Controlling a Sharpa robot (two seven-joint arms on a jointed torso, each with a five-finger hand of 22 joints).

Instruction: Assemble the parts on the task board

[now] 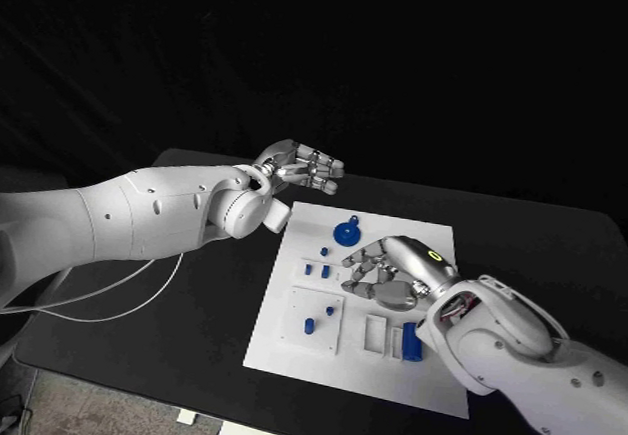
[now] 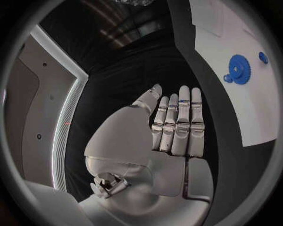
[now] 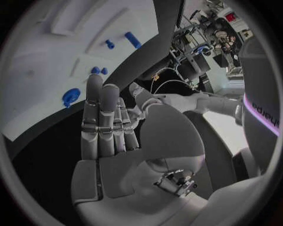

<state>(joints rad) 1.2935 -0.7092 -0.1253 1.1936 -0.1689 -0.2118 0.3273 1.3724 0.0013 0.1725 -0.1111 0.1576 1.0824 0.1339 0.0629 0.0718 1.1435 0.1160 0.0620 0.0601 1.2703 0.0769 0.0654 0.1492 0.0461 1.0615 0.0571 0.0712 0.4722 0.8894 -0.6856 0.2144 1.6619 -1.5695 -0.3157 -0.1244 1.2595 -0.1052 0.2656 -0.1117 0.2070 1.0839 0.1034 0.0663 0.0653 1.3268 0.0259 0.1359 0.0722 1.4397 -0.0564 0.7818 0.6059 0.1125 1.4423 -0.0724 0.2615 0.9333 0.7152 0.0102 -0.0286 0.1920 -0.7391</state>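
Lying flat: task board (image 1: pixel 390 383), a white rectangular plate in the middle of the black table (image 1: pixel 573 246), with shallow raised panels and slots on its face.
Gear: round blue toothed wheel (image 1: pixel 346 232) with a small tab at its top, on the board near its far edge; the left wrist view shows it (image 2: pixel 238 69) flat on the white surface with a little blue knob (image 2: pixel 263 57) just beside it.
Small pegs: two short blue pieces (image 1: pixel 313 271) side by side, nearer the robot than the gear.
Panel pieces: two blue pegs (image 1: pixel 308 325) on a square raised panel, at the board's corner nearest the left arm.
Cylinder: long blue part (image 1: pixel 410 342) lying in a slot at the board's near side, just beside the right forearm.
Left hand (image 1: pixel 298 166): raised beyond the board's far corner, apart from it, holding nothing; its fingers (image 2: pixel 178 123) are straight and pressed side by side.
Right hand (image 1: pixel 391 271): over the middle of the board, just nearer the robot than the gear, holding nothing; its fingers (image 3: pixel 103 117) are straight and close together. It does not touch the board.
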